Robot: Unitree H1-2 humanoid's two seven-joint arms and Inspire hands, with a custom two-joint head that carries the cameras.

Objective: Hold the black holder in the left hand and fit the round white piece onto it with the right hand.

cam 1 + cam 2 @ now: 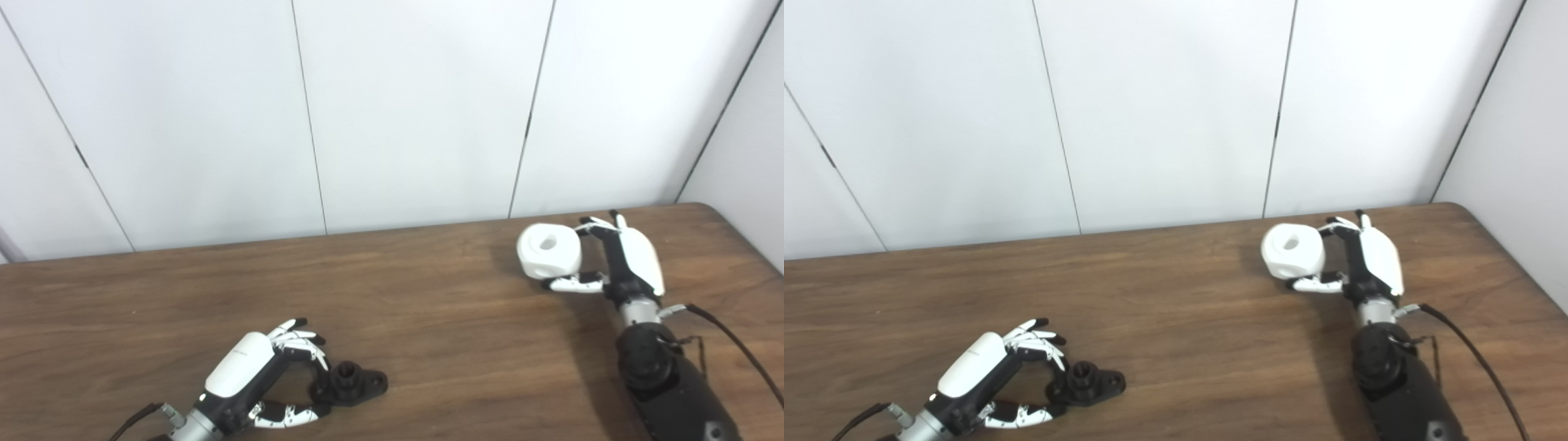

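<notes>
Seemingly light and rigid, the round white plastic piece with a central hole (pixel 549 250) sits pinched by its smooth sides in the right robot hand (pixel 618 260), while the left robot hand (pixel 269 373) curls loosely around the small black plastic holder (pixel 350 384) on the brown wooden surface (pixel 429 318), whether gripping it I cannot tell.

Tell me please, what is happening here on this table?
A humanoid robot is starting an assembly. Its left robot hand is closed around one end of the black holder, which lies on the wooden table. Its right robot hand holds the round white piece, far off to the right. The two parts are not yet joined.
</notes>
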